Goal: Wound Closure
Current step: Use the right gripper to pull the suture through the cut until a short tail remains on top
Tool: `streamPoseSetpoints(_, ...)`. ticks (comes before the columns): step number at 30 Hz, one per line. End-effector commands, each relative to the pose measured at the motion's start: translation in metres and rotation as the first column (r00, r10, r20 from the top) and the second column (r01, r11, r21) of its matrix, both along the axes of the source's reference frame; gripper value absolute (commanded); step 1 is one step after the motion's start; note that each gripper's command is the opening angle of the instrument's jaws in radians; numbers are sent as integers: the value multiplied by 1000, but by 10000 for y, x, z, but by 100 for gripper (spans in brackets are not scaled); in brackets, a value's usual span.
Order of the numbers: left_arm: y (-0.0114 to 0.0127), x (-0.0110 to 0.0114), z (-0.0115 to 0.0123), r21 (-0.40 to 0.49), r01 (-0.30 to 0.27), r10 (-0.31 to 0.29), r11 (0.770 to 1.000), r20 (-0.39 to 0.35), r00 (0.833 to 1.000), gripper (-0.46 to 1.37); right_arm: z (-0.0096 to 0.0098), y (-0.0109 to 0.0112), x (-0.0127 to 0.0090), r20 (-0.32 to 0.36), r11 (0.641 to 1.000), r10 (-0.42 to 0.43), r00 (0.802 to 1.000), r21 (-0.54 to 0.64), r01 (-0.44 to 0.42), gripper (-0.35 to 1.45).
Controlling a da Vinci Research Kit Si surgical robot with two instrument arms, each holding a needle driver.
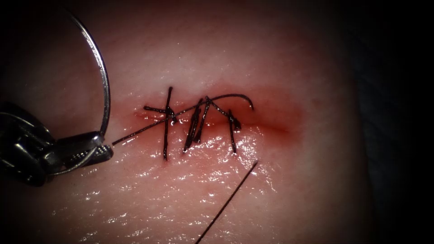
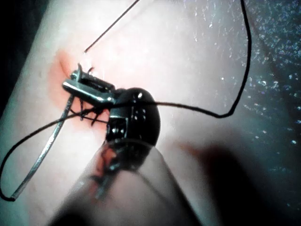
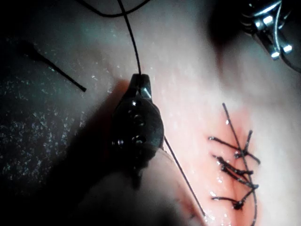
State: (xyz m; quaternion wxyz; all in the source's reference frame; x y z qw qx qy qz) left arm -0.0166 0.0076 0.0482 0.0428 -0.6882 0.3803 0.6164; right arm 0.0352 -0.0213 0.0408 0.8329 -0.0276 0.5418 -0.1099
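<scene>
Our left tool [image 1: 101,151] has its jaws closed on the needle [image 1: 105,86], gripping it near one end of its curve. From the jaws the needle arcs upward and away, clear of the tissue [image 1: 217,58] and not in it anywhere; its long axis runs roughly upright in the endoscope view, with the bow bulging toward the cut [image 1: 271,126]. We cannot make out which end is the point. The needle sits left of the cut.

Our right tool [image 3: 141,84], seen in its own wrist view, has its jaws closed on the thread [image 3: 130,42], which leads straight out from the jaw tips. Another strand of thread runs from just beside the left jaws across to the stitches [image 1: 199,119], which cross the cut.

In our judgement, doing this well means keeping a firm hold on the needle so it does not swivel, and keeping tension on the thread even and gentle so the placed stitches are not dragged or the wet tissue torn.
</scene>
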Motion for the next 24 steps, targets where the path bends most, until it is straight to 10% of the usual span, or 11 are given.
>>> streamPoseSetpoints(1, 0, 0, 1, 0, -3, 3, 1000, -2, 1000, -35, -1, -2, 2, -5, 1000, -2, 1000, -3, 2, -35)
streamPoseSetpoints(24, 0, -2, 0, -2, -5, 5, 1000, -1, 1000, -35, -9, -11, 11, -13, 1000, -14, 1000, 0, 14, -35)
